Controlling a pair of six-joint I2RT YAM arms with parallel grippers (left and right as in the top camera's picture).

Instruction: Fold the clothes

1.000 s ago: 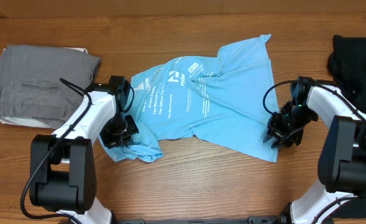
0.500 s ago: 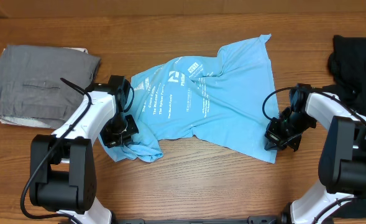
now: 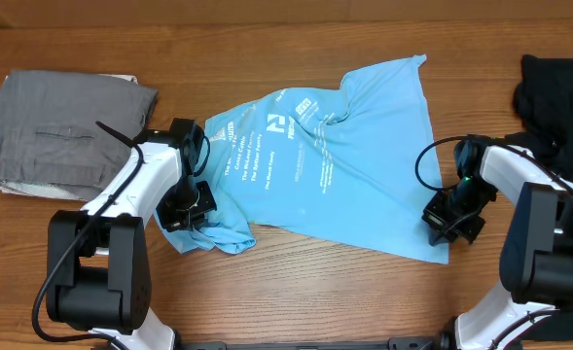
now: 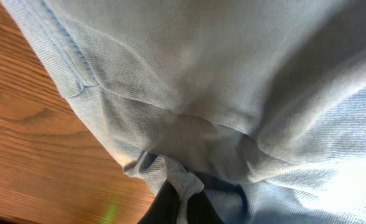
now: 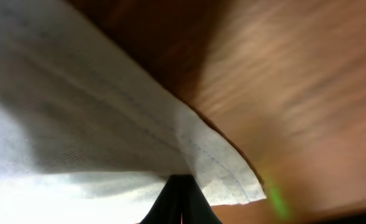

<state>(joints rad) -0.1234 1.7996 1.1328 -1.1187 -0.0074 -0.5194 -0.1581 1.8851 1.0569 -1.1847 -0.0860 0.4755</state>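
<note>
Blue shirt (image 3: pixel 325 165) lies spread across mid worktop (image 3: pixel 296 301), white lettering up, one corner pointing to the far side R of centre. L hand (image 3: pixel 191 209) sits on the shirt's bunched near-L corner, pinched tight on a wad of cloth. Its wrist cam shows fabric gathered at the fingertips, w/ a stitched seam & bare wood alongside. No change there vs 1 s ago: same spot, same bunch. R hand (image 3: pixel 449 222) is at the shirt's near-R corner, closed on the hem. Its wrist cam shows the hem edge clamped at the fingertips, blurred wood behind. Vs 1 s ago: R hand then stood partly apart at the hem, a bit further in. Half a sec ago it was down on that corner. Now it sits further R & nearer the front edge, w/ the corner dragged along. The near hem had a notch mid-way & now runs almost straight from the L bunch to the R corner. R side of the shirt looks flatter & wider, and the lettering has shifted slightly R. Far corner is in abt the same place. Grey pile (image 3: pixel 62 131) far L & black cloth (image 3: pixel 558 87) far R are unmoved, both apart from the shirt.
</note>
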